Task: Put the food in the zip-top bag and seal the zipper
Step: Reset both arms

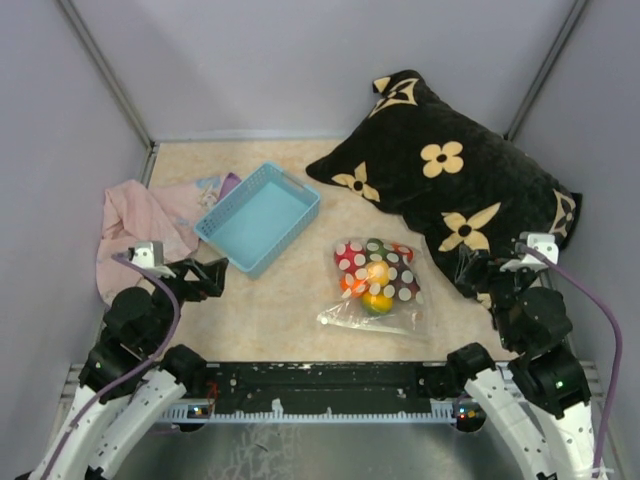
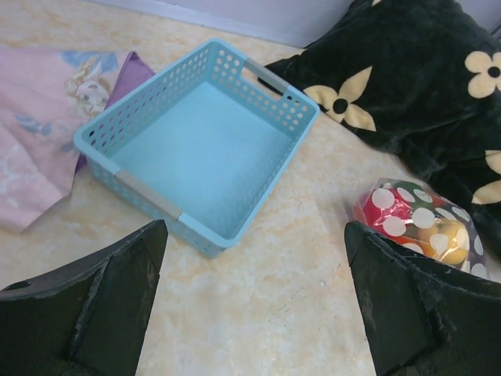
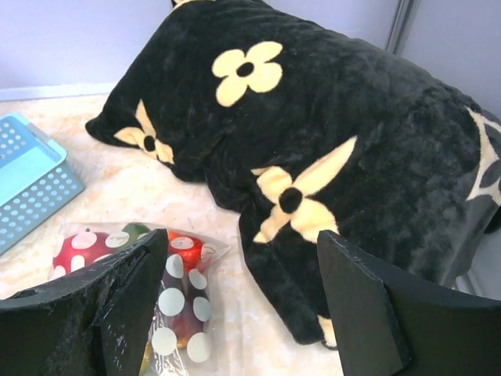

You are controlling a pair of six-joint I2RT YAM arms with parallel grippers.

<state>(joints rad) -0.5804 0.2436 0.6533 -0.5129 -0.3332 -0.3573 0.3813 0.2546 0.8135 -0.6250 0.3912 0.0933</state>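
Note:
The clear zip-top bag (image 1: 378, 280) with white dots lies on the table centre-right, bulging with the red, orange, yellow, green and dark food (image 1: 376, 273) inside it. Its zipper edge (image 1: 370, 322) faces the near side; I cannot tell whether it is sealed. The bag also shows in the left wrist view (image 2: 415, 215) and in the right wrist view (image 3: 168, 286). My left gripper (image 1: 210, 277) is open and empty, left of the bag, near the basket's corner. My right gripper (image 1: 480, 272) is open and empty, right of the bag, by the pillow.
A light-blue basket (image 1: 258, 216) stands empty at the back left. A pink cloth (image 1: 145, 225) lies at the far left. A black pillow (image 1: 455, 180) with cream flowers fills the back right. Grey walls close in the table.

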